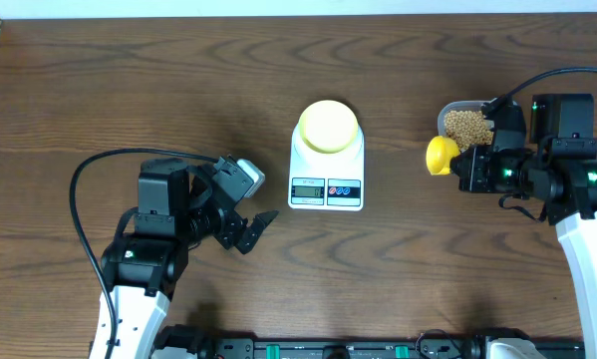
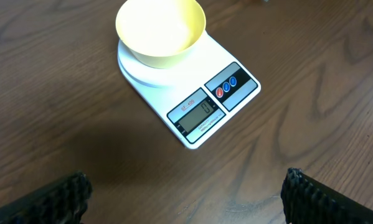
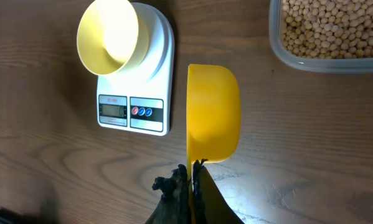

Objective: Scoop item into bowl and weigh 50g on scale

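The pale yellow bowl [image 1: 328, 126] stands empty on the white scale [image 1: 326, 175], whose display [image 2: 196, 110] reads 0. It also shows in the left wrist view [image 2: 160, 31] and the right wrist view [image 3: 108, 36]. Tan beans [image 1: 468, 127] fill a clear tub [image 3: 326, 59] at the right. My right gripper [image 3: 192, 177] is shut on the handle of a bright yellow scoop [image 3: 213, 112], held on its side between scale and tub, left of the tub [image 1: 442, 155]. My left gripper [image 1: 250, 231] is open and empty, above the table left of the scale.
The dark wooden table [image 1: 129, 100] stretches left and front of the scale. A black cable [image 1: 79, 189] loops by the left arm. The table's front rail [image 1: 328, 347] runs along the bottom.
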Action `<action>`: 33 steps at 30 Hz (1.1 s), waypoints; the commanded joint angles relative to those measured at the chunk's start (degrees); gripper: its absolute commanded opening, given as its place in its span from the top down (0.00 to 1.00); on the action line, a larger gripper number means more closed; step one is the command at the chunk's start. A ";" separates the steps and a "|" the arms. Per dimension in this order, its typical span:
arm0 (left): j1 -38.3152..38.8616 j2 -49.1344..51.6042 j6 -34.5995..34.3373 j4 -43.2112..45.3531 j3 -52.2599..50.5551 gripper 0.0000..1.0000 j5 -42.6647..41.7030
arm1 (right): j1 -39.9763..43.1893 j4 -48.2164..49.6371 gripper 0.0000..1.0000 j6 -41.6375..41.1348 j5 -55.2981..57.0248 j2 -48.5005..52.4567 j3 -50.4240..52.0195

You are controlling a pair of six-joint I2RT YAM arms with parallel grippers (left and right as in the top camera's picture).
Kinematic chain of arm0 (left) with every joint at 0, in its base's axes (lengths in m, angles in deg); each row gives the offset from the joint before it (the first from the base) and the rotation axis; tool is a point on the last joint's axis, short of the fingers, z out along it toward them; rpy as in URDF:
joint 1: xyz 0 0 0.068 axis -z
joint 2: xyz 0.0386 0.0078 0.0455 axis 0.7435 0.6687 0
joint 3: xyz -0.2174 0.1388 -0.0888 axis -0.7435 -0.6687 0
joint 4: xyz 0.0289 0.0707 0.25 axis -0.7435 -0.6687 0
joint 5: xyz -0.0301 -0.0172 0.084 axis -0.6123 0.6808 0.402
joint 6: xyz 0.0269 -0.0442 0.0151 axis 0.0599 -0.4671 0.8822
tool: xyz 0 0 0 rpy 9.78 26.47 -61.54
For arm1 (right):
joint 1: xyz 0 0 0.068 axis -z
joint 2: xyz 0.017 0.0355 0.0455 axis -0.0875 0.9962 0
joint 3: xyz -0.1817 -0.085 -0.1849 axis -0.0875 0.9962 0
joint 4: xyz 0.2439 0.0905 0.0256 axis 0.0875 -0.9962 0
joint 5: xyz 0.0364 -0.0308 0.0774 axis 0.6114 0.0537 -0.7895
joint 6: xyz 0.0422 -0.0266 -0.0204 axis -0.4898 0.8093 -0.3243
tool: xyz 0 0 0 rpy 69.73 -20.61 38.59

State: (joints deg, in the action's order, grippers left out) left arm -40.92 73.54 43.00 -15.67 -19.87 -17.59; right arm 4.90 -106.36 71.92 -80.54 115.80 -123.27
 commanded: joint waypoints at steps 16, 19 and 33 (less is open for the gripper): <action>-0.35 0.09 0.37 0.70 0.59 0.01 -0.76 | 0.46 1.09 0.99 0.39 -0.17 -0.15 -0.61; -0.35 0.26 0.37 0.68 0.59 0.01 -0.76 | 0.46 1.05 0.99 0.39 -0.17 -0.15 -0.61; -0.35 1.20 0.39 0.50 0.59 0.01 -0.74 | 0.46 1.20 0.99 1.44 -0.20 -0.15 -0.61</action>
State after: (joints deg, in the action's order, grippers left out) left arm -40.92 74.57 43.02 -15.26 -19.87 -17.59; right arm 4.90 -105.32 72.18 -80.57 115.80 -123.27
